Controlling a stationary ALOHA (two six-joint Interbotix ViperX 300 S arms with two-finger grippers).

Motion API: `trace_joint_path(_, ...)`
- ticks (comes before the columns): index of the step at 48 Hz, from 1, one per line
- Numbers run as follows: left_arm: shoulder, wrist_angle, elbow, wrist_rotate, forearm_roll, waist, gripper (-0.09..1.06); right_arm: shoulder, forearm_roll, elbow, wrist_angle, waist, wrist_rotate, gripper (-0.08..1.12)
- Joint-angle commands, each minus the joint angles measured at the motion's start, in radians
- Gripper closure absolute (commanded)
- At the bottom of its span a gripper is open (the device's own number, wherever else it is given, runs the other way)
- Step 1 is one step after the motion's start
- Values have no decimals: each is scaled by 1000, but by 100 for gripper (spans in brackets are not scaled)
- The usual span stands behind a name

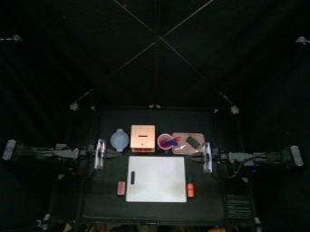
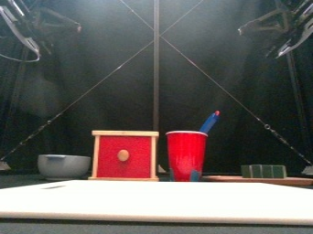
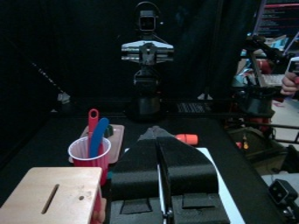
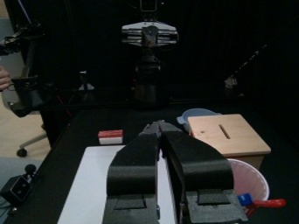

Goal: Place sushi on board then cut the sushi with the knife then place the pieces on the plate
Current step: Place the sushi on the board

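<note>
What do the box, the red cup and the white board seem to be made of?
The wooden box looks like pale, matt, unpainted wood, with a red-painted drawer front. The red cup is probably plastic, judging by its smooth, evenly coloured wall. The white cutting board is likely plastic too, being flat, plain and matt, though the look leaves this open.

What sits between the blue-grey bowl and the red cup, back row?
The wooden box with the red drawer front stands between bowl and red cup; clearest in the front view, and the top view agrees.

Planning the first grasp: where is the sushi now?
Top view: the sushi roll lies on the pink tray, back right, just beside the red cup.
</note>
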Motion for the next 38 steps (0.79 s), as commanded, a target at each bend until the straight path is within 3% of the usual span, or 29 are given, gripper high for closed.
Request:
trace_joint_path(1,20,-37,-26,2,-2,37,91,11,-5,-18,-6,-23,0,106)
trace_joint_path(10,20,-92,-26,2,0,40,91,11,17,-37,-6,-107,14,106)
trace_joint_path(18,20,-109,-25,-2,-2,35,90,3,63,-86,52,-287,12,106)
trace_joint_path(31,20,-109,-15,-2,-2,31,90,37,87,-170,442,-652,12,106)
trace_joint_path(38,21,-109,-11,-2,0,31,90,71,97,-210,667,-733,11,106)
